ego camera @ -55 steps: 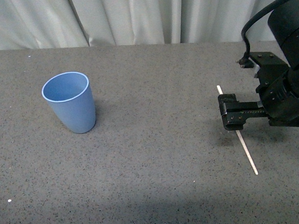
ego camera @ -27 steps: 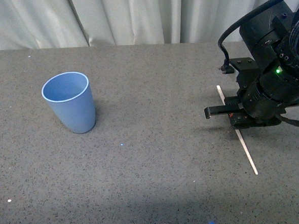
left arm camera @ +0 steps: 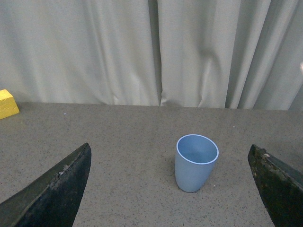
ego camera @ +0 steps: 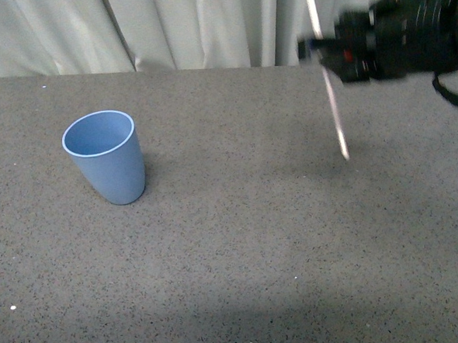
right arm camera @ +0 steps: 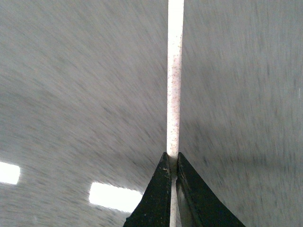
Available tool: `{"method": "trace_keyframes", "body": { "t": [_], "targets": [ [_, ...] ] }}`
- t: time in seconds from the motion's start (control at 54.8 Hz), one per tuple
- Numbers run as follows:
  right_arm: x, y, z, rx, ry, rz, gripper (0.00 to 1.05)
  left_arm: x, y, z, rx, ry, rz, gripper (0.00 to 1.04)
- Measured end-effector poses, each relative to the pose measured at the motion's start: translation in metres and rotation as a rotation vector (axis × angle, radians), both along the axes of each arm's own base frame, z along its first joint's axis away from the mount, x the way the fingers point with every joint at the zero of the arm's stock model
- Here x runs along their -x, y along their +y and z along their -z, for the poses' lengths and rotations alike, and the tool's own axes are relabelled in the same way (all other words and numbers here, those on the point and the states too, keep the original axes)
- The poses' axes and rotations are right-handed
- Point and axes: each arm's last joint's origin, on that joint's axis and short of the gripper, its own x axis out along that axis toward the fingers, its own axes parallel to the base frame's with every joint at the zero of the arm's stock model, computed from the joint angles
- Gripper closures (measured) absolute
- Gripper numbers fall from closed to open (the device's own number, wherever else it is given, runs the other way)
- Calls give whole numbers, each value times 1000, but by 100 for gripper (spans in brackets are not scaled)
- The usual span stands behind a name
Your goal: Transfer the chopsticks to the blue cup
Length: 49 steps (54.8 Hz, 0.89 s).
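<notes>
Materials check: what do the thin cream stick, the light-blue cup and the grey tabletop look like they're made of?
The thin cream-white chopstick: likely plastic or melamine, smooth, faintly speckled; coated wood possible. The light-blue handleless cup: probably moulded plastic, matte, even colour, thin paler rim. The grey tabletop: matte, finely speckled, felt-like or stone-like; can't tell which.

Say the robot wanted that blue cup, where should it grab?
Probably the rim, from straight above: one finger inside, one outside. The cup stands upright with its mouth open and nothing close by, so that thin wall is free to pinch.
</notes>
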Motion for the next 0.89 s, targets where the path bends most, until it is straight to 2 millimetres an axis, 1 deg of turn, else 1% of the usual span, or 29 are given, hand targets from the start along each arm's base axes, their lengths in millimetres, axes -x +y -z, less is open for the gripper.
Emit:
{"method": "trace_keyframes", "body": {
  "t": [0.037, 0.091, 0.128, 0.183, 0.292, 0.493, 0.584, 0.657, 0.803, 0.895],
  "targets": [
    [4, 11, -22, -77, -142, -93, 104, 0, 0, 0, 0, 0, 0, 7],
    [6, 25, -39, -151, -284, -199, 104, 0, 0, 0, 0, 0, 0, 7],
    [8, 34, -42, -193, -327, -261, 104, 0, 0, 0, 0, 0, 0, 7],
    [9, 47, -40, -223, -358, -336, 104, 0, 0, 0, 0, 0, 0, 7],
    [5, 69, -33, -253, -349, -430, 104, 0, 0, 0, 0, 0, 0, 7],
    [-8, 105, -24, -310, -315, -540, 104, 0, 0, 0, 0, 0, 0, 7],
    [-17, 130, -17, -349, -290, -587, 104, 0, 0, 0, 0, 0, 0, 7],
    [-21, 146, -12, -368, -267, -619, 104, 0, 0, 0, 0, 0, 0, 7],
    [-28, 166, -1, -379, -242, -641, 104, 0, 0, 0, 0, 0, 0, 7],
    [-32, 174, 5, -382, -224, -647, 104, 0, 0, 0, 0, 0, 0, 7]
  ]
}}
